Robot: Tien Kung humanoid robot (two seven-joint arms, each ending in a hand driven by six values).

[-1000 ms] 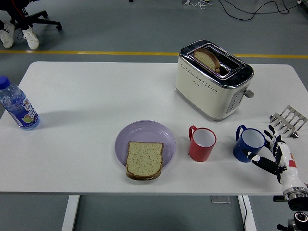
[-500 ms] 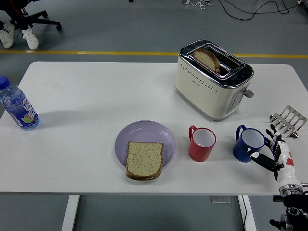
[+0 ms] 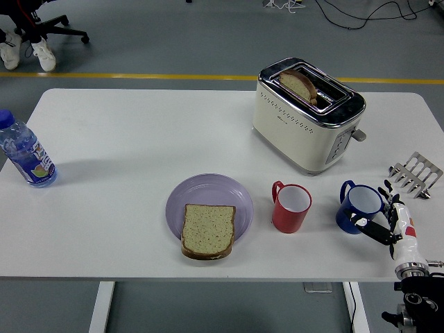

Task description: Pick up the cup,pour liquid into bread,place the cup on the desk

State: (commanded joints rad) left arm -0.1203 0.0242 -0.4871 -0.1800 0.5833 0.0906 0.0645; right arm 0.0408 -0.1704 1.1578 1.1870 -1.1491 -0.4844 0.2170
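Observation:
A blue cup [image 3: 359, 207] stands upright on the white table [image 3: 125, 139] at the right, its handle toward the left. My right hand [image 3: 386, 216] comes in from the lower right corner; its fingers are spread open right beside the cup, with the thumb by its lower side, gripping nothing. A red cup [image 3: 291, 207] stands upright to the left of the blue one. A slice of bread [image 3: 207, 230] lies on a lilac plate [image 3: 208, 191] near the table's front edge.
A cream toaster [image 3: 307, 114] with a slice in its slot stands at the back right. A metal toast rack [image 3: 415, 175] lies near the right edge. A water bottle [image 3: 26, 152] stands at the far left.
My right hand has shifted left and turned more upright, its fingers closing in beside the blue cup. The cups and bread have not moved.

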